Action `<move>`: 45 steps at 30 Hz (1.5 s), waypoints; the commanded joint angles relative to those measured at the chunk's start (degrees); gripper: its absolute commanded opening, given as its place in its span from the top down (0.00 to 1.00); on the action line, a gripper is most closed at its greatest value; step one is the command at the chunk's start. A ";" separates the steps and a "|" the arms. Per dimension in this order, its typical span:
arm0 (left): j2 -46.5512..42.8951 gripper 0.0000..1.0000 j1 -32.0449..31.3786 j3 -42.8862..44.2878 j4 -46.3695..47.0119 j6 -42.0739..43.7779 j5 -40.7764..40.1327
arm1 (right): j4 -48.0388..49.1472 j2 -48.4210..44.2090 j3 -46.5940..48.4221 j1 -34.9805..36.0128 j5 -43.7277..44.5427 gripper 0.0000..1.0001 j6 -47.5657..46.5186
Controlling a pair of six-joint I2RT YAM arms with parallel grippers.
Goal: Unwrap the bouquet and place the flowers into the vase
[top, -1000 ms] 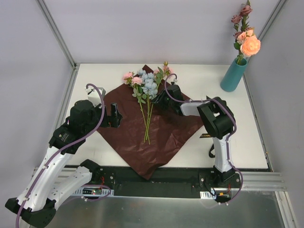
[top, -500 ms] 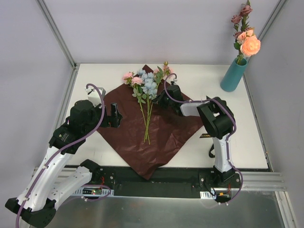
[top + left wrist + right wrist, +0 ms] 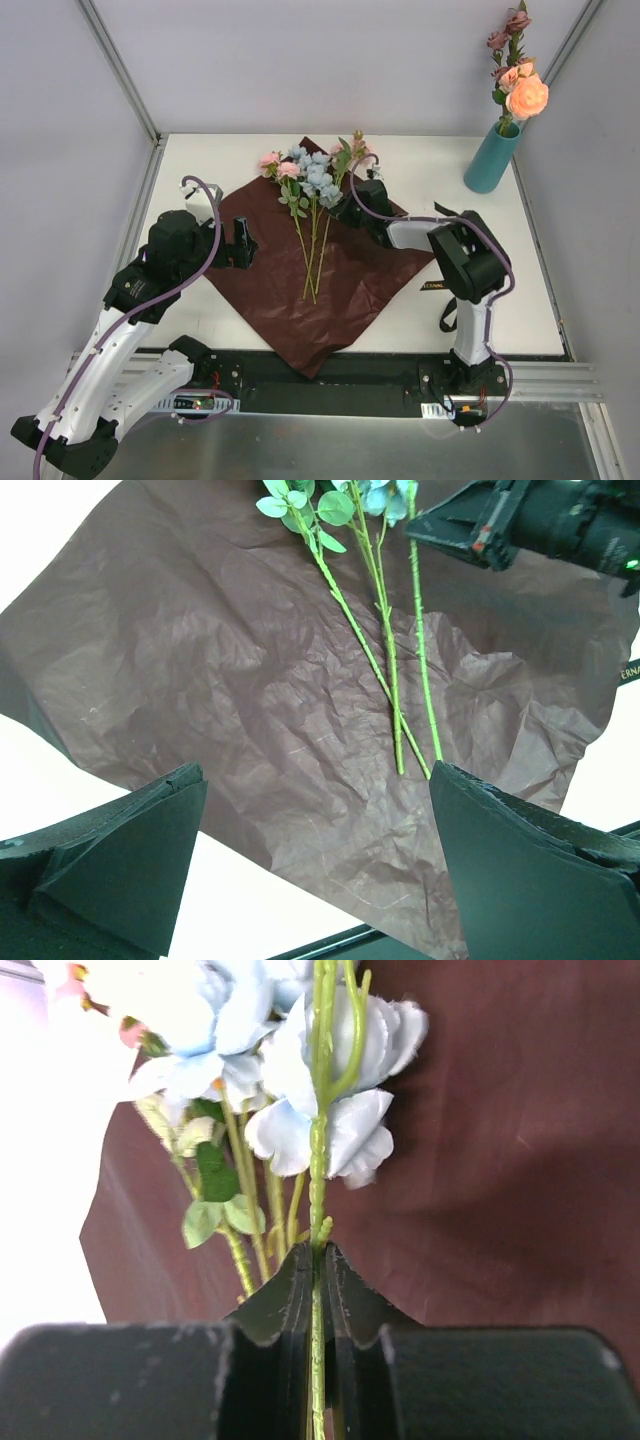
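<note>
Tabletop (image 3: 440,160): white, maroon paper (image 3: 340,290) spread flat.
Flowers (image 3: 312,200): lying on paper, long axis near-to-far, blooms toward far edge.
Right fingers (image 3: 290,1305): closed on one green stem (image 3: 318,1160) below pale blue bloom.
Left fingers (image 3: 130,850): wide apart, over paper, gripping nothing.
Vase (image 3: 490,160): upright, far right corner.

Top overhead; wrists close — all share flowers (image 3: 316,180)

maroon paper was under right gripper (image 3: 345,205) | black label (image 3: 432,286) lay behind it | grey wall (image 3: 300,60) stood ahead
</note>
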 commanded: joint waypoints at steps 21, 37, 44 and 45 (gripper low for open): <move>0.09 0.01 0.47 -0.11 0.55 -0.39 0.99 | -4.36 -37.25 -2.04 0.34 14.47 1.00 -33.62; 0.80 0.01 0.47 -0.11 0.55 -0.31 1.69 | 16.55 -39.72 -1.51 -2.82 18.25 1.00 -63.17; 0.71 0.01 0.38 -0.20 0.55 -0.22 1.78 | 25.43 -39.63 -2.83 -11.77 12.82 1.00 -67.74; 0.71 0.01 0.38 -0.29 0.55 -0.22 1.78 | 26.49 -39.89 -3.09 -13.53 11.93 1.00 -67.48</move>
